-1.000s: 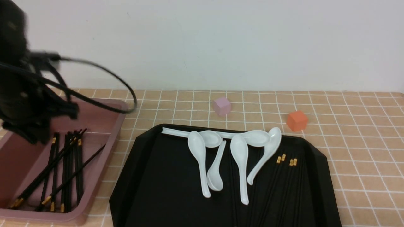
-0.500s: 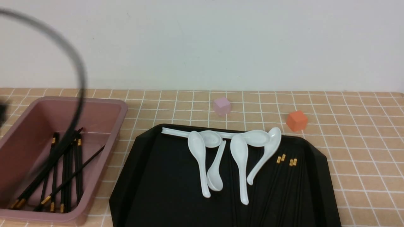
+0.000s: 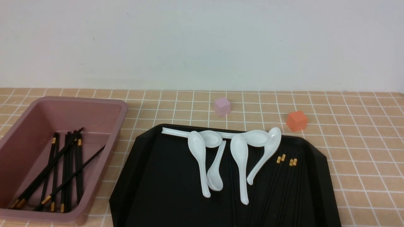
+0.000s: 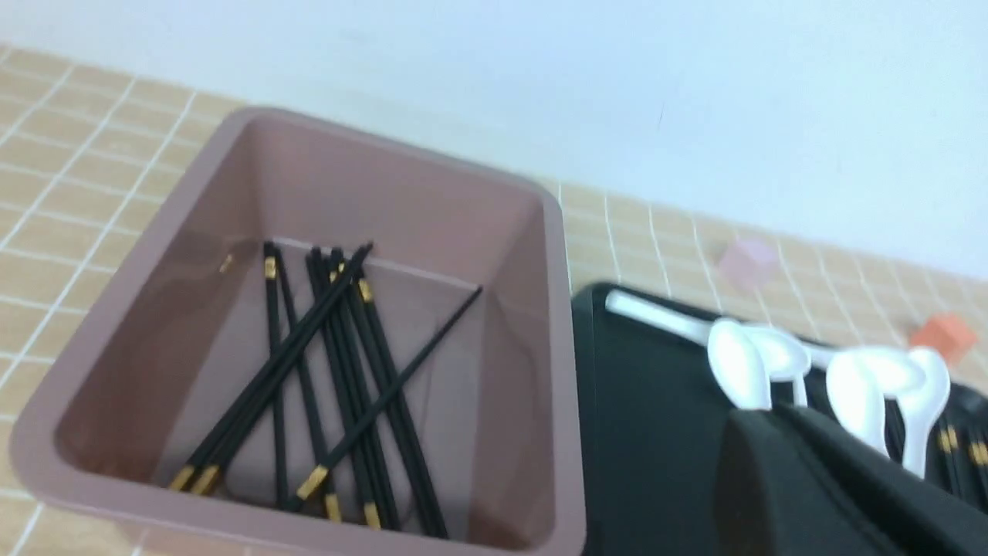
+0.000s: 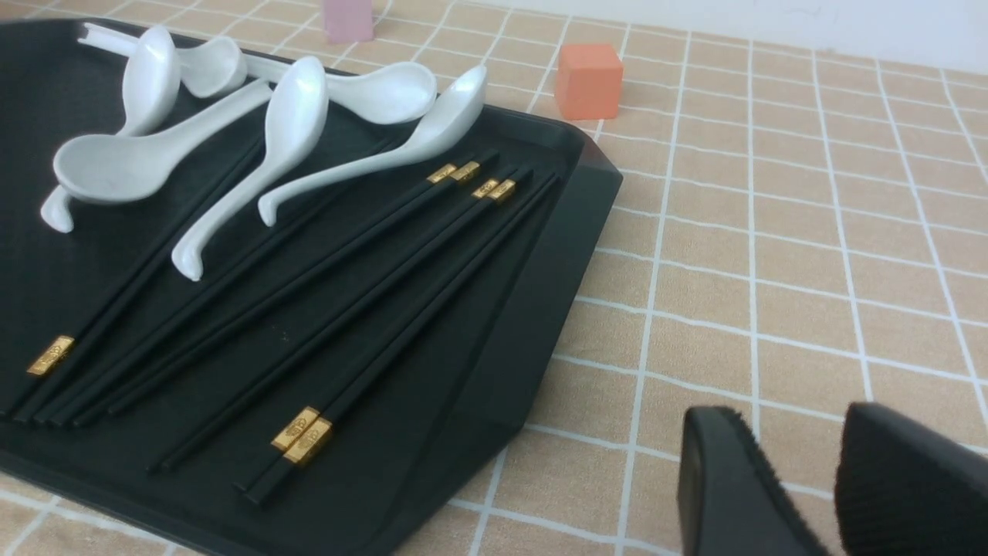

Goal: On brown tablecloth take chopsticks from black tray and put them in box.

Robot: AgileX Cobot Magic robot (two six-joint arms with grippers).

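The pink box stands at the left on the brown tablecloth and holds several black chopsticks lying crossed on its floor. More chopsticks lie side by side on the right part of the black tray. Neither arm shows in the front view. In the left wrist view my left gripper is shut and empty, hanging near the tray beside the box. My right gripper is open over bare cloth, to the right of the tray and its chopsticks.
Several white soup spoons lie across the far part of the tray, some resting over chopsticks. A small pink cube and an orange cube sit on the cloth behind the tray. A pale wall closes the back.
My left arm and its cable, which hung over the box a second ago, have swung away to the left and out of the front view. The chopsticks in the box lie as before.
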